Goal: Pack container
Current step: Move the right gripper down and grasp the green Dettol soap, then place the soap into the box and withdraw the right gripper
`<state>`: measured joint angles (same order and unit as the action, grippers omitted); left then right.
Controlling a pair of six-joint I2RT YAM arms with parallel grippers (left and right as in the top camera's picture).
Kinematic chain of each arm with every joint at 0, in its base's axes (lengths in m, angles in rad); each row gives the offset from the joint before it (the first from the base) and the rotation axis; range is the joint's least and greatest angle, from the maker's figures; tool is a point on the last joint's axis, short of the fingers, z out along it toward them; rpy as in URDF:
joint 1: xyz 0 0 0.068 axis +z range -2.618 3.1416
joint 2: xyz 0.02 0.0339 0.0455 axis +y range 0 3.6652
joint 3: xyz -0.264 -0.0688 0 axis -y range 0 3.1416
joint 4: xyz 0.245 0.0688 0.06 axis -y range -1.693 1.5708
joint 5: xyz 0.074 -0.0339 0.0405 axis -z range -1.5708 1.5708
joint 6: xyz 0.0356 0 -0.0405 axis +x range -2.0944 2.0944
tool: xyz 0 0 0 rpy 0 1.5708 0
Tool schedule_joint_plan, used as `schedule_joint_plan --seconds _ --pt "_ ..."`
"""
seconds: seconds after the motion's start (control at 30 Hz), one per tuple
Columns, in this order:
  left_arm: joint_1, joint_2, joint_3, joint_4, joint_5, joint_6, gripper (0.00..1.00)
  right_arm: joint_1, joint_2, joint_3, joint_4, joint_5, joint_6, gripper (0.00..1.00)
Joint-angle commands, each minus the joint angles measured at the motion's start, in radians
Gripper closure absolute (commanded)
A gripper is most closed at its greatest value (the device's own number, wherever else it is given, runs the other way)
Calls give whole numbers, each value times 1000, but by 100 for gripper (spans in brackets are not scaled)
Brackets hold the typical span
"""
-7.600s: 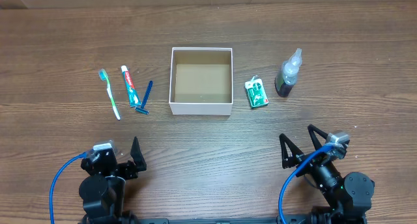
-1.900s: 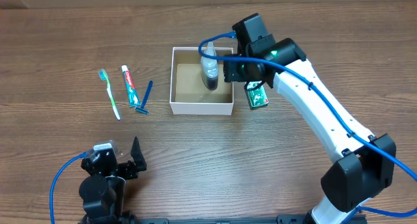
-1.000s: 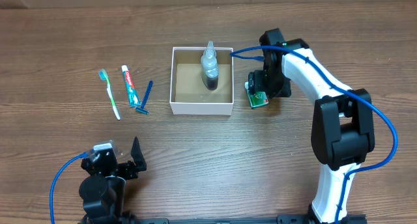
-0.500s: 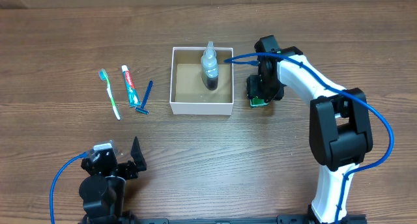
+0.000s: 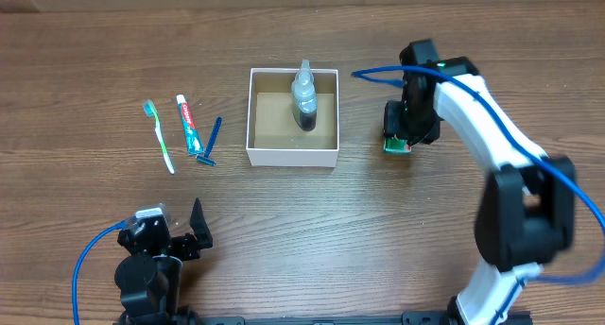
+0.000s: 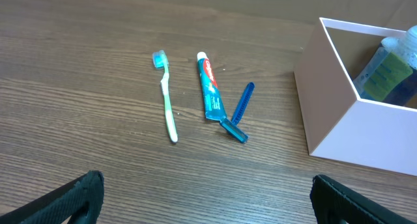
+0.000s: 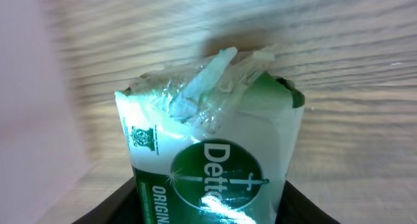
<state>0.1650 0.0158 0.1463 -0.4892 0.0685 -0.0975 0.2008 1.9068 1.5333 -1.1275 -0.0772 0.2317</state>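
The container [image 5: 293, 156], a white-walled box with a brown inside, stands at mid-table with a clear bottle [image 5: 303, 94] of dark liquid upright in it. To its right, my right gripper [image 5: 405, 134] is shut on a green and white Dettol soap packet [image 5: 397, 145]. That packet [image 7: 215, 152] fills the right wrist view, with a dark finger on each side. My left gripper [image 5: 172, 223] rests open near the front left edge, holding nothing. In the left wrist view the container [image 6: 339, 120] is at the right, with the bottle [image 6: 391, 68] inside.
Left of the container lie a green toothbrush [image 5: 161, 141], a toothpaste tube [image 5: 189, 124] and a blue razor [image 5: 210, 143]. The same three things appear in the left wrist view: toothbrush [image 6: 167, 103], toothpaste [image 6: 210, 87], razor [image 6: 240, 112]. The table is brown wood.
My right gripper has closed on the soap packet and carried it a little to the right, away from the container's wall. The left arm has not moved.
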Motion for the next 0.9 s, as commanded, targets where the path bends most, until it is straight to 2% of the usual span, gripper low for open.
schedule_joint_plan --seconds 0.0,0.13,0.33,0.4,0.5,0.6,0.73,0.87 --pt "-1 -11 -9 0 10 5 0 77 -185 40 -18 -19 3 50" --pt "-1 -11 -9 0 10 5 0 235 -269 40 29 -37 6 50" --pt "-1 -11 -9 0 10 5 0 412 -224 39 174 -21 -5 48" --pt "-1 -11 -9 0 10 5 0 429 -200 39 204 3 -92 48" --pt "-1 -11 -9 0 10 5 0 427 -161 39 229 8 -345 44" --pt "-1 -11 -9 0 10 5 0 427 -140 39 253 8 -507 44" --pt "-1 -11 -9 0 10 5 0 427 -113 39 309 8 -608 44" --pt "-1 -11 -9 0 10 5 0 426 -110 39 313 9 -614 44"
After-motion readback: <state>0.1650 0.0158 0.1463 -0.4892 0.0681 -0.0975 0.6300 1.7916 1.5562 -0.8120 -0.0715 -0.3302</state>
